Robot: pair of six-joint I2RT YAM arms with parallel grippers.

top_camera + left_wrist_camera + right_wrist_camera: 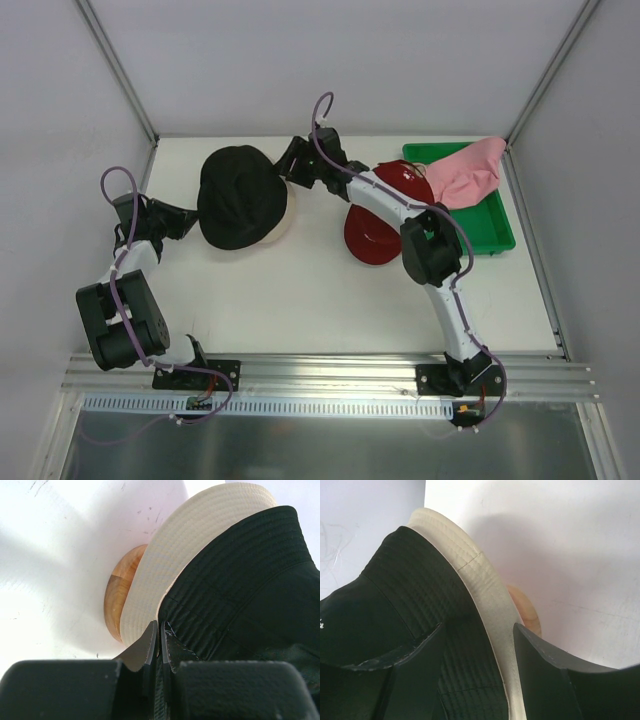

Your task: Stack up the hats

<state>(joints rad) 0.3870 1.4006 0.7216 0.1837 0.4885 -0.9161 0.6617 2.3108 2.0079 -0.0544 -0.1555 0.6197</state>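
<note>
The black hat (pixel 240 200) lies on top of the cream bucket hat (pixel 286 226), over a wooden stand (pixel 120 595). My left gripper (pixel 193 218) is at the black hat's left edge, shut on its brim (pixel 160 630). My right gripper (pixel 289 166) is at the hat's far right edge and open (pixel 477 630); its jaws straddle the brims of the black hat (pixel 410 580) and the cream hat (pixel 480 580). A red cap (pixel 372 238) lies under my right arm. The pink hat (pixel 470 170) lies in a green tray. The tan cap is out of view.
The green tray (pixel 497 228) stands at the back right by the right wall. The wooden stand shows under the cream brim in the right wrist view (pixel 527 612). White walls enclose the table on the left, back and right.
</note>
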